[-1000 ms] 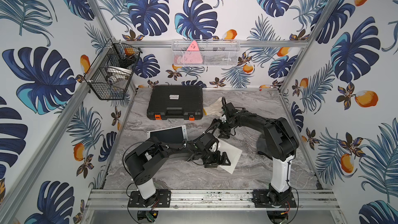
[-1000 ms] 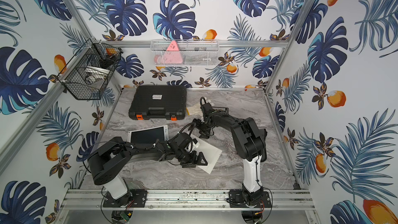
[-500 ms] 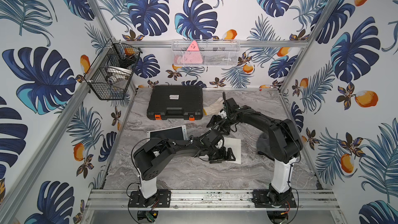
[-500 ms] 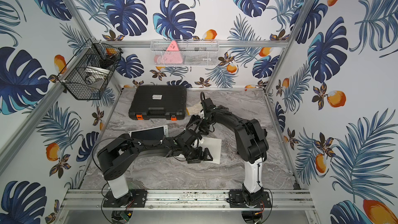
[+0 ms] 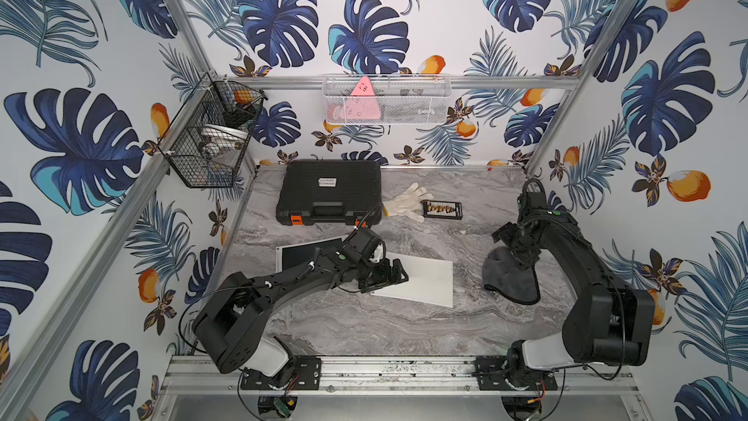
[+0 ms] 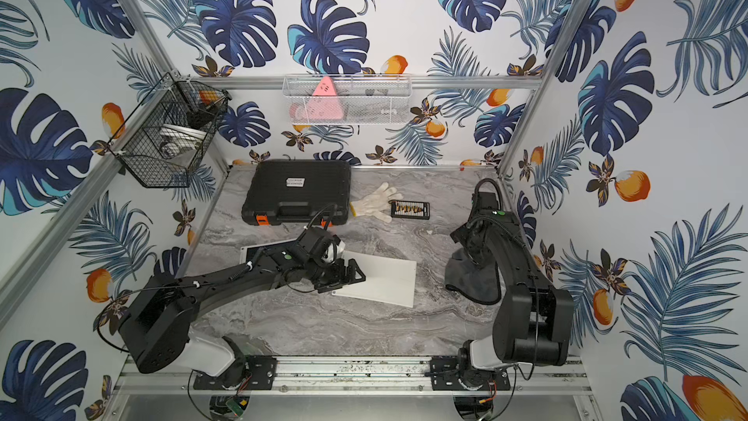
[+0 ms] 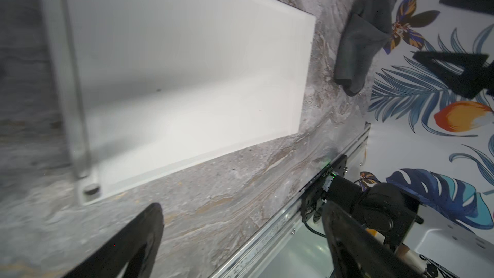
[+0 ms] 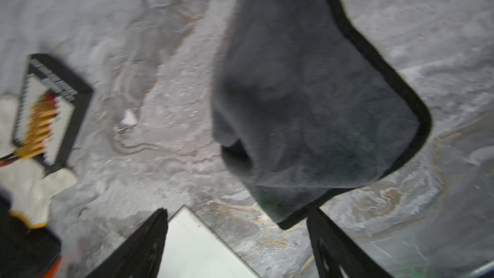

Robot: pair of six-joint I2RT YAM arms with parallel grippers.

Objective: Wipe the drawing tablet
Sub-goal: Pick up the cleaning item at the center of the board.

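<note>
Drawing tablet (image 5: 425, 283), a white slab, lay flat at mid-counter (image 5: 364, 330), skewed to the counter's edges. In the left wrist view a raised strip with a round button ran along one edge.

On the left wall hung a black wire basket (image 5: 194, 164) holding pale round items, too tangled to name. A dark-screened slate (image 5: 297, 255) in a white frame lay partly under the left arm. Behind it sat a shut black case (image 5: 330, 192) with orange latches; its white label was too small to read. The left end effector (image 5: 386, 275) hovered at the tablet's left edge, fingers spread wide, released.

On the back wall a white mesh tray (image 5: 413, 103) held a pink triangular piece (image 5: 360, 99). Bare marble ran from the tablet's front to the rail, and an open strip parted its right edge from a crumpled grey cloth (image 5: 506, 279).

A white glove (image 5: 404, 201) lay just beside a small black rack (image 5: 442, 209) of gold pieces; its white lettering was blurred. Over the cloth's rear edge the right end effector (image 5: 522, 255) hung with fingers apart, gripping nothing.
</note>
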